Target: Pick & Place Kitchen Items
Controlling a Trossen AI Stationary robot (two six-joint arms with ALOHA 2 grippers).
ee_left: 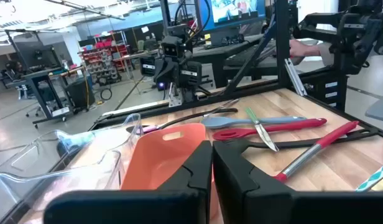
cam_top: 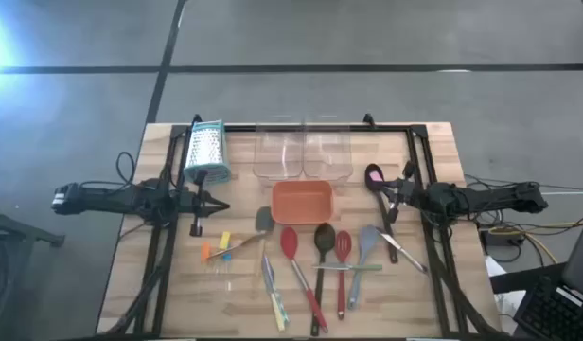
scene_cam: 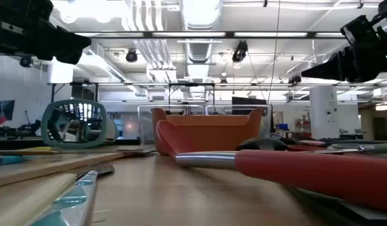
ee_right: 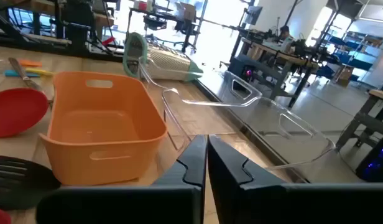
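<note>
The kitchen items lie flat on the wooden table near its front: a red spoon [cam_top: 293,251], a black spoon [cam_top: 324,240], a red slotted spatula [cam_top: 343,254], a grey-blue spatula [cam_top: 366,248], a grey spatula [cam_top: 264,222], thin green-yellow tools [cam_top: 273,296] and small orange and yellow pieces [cam_top: 215,248]. My left gripper [cam_top: 221,205] hangs shut above the table, left of the orange tray [cam_top: 302,201]. My right gripper [cam_top: 386,197] hangs shut to the tray's right. Its own view looks over the tray [ee_right: 101,118]. Neither gripper holds anything.
A metal box grater [cam_top: 206,150] lies at the far left. Two clear tubs [cam_top: 302,152] stand behind the tray. A dark spoon [cam_top: 375,176] and a metal tool [cam_top: 402,250] lie on the right. Black frame rails run along the table's left, right and far sides.
</note>
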